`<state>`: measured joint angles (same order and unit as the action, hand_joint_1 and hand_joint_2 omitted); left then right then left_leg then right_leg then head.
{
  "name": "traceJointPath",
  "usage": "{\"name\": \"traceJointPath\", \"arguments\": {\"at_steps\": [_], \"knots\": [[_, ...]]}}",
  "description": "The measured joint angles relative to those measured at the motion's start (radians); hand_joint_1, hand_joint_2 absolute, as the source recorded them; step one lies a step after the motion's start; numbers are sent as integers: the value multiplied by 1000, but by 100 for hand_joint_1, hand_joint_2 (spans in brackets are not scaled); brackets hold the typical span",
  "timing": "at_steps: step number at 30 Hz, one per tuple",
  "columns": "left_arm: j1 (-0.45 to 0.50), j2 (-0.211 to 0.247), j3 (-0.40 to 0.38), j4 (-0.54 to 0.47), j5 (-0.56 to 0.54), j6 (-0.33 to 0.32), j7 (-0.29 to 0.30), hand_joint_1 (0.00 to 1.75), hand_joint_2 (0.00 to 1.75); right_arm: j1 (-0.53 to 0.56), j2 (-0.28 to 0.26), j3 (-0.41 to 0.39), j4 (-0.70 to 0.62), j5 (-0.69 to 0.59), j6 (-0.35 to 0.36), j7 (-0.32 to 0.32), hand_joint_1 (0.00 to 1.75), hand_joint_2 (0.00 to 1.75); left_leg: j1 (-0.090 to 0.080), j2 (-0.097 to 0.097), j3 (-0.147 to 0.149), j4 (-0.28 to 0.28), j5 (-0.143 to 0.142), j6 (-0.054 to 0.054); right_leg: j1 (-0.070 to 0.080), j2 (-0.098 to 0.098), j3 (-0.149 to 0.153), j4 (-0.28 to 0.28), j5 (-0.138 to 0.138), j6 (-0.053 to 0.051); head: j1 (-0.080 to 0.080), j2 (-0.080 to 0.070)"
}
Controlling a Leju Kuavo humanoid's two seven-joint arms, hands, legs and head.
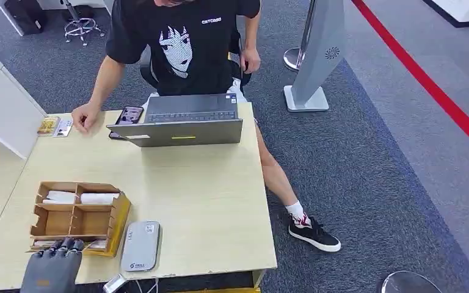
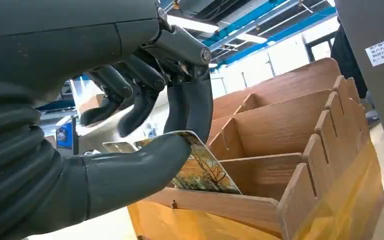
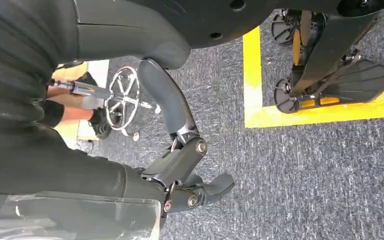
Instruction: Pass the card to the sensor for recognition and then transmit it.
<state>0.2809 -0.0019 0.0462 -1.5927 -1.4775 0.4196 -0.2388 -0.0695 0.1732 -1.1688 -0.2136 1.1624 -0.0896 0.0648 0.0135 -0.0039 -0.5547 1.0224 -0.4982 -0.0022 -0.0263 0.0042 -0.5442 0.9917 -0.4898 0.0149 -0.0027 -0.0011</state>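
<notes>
Head view first: the left robot hand (image 1: pixel 52 268) sits at the near edge of the pale wooden surface (image 1: pixel 207 201), its dark fingertips against the near side of the wooden organizer (image 1: pixel 76 217), which serves as the landmark. Two white rolls (image 1: pixel 79 198) lie in the organizer's far compartments. Just beside the organizer, on its right, a grey sensor box (image 1: pixel 140 245) lies flat, with a cable trailing off the near edge. Well beyond the organizer, at the far side, an open laptop (image 1: pixel 183 125) stands with a phone (image 1: pixel 128 116) beside it. A seated person in a black printed shirt (image 1: pixel 186 46) rests one hand (image 1: pixel 85 117) on the surface next to two small cards (image 1: pixel 55 126), far from the organizer.

Left wrist view: the left robot hand (image 2: pixel 145 125) pinches the card (image 2: pixel 205 170) between its thick grey thumb and the darker fingers (image 2: pixel 190 107) curled above it. The card bears an autumn tree picture and tilts up out of the organizer's nearest compartment, its lower edge behind the organizer's front wall (image 2: pixel 220 205). A yellow base (image 2: pixel 340 200) runs along the organizer's side.

Right wrist view: the right robot hand (image 3: pixel 180 150) hangs above grey carpet (image 3: pixel 305 175), its fingers curled loosely around nothing. A yellow floor line (image 3: pixel 252 75) crosses the carpet, and a chrome chair base (image 3: pixel 122 100) stands near a person's leg.
</notes>
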Motion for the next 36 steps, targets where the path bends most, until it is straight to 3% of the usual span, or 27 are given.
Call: {"name": "traceJointPath", "arguments": {"at_steps": [8, 23, 29, 36], "knots": [[0, 3, 0, -7, 4, 19, 1, 175, 175, 0, 0, -2, 0, 3, 1, 0, 0, 175, 0, 0, 0, 0, 0, 0, 0, 0, 0, 0, 0, 0, 0, 0], [-11, 6, -20, -243, -2, 10, -16, 175, 175, 0, 0, -4, 0, 27, 3, -11, 0, 175, 0, 0, 0, 0, 0, 0, 0, 0, 0, 0, 0, 0, 0, 0], [-57, 37, -67, -294, -3, -23, 43, 175, 175, -1, 0, -4, 0, 44, 19, -11, 0, 175, 0, 0, 0, 0, 0, 0, 0, 0, 0, 0, 0, 0, 0, 0], [-186, 104, -30, -245, 7, -80, 65, 175, 175, 0, -10, 2, 0, 77, 43, -12, 0, 175, 0, 0, 1, 0, 1, -1, 0, 0, 0, 1, 1, -1, 0, 0]]}}
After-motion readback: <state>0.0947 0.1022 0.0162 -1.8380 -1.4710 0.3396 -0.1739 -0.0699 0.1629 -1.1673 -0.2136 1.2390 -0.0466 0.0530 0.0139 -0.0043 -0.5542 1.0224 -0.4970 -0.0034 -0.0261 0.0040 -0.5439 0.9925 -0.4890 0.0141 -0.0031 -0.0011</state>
